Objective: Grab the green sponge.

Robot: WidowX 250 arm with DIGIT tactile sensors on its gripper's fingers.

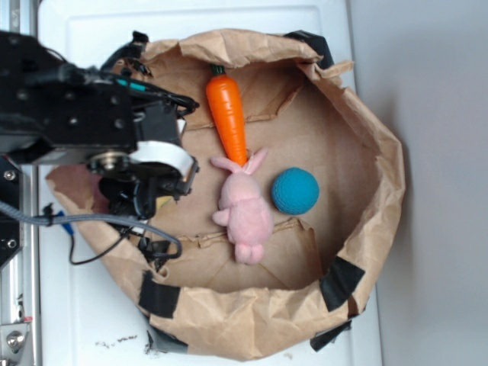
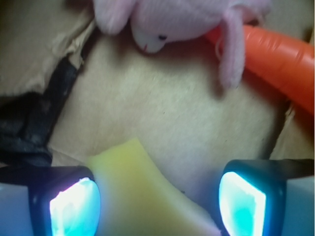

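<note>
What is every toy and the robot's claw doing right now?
Sponge: lying on the cardboard between the fingers, not squeezed yet.
Gripper: open, around the sponge.
Bunny: lying flat, ear touching the carrot.
Carrot: lying down, tip by the bunny's head.
Ball: resting alone, beside the bunny.
Bag: open wide, rim taped.
</note>
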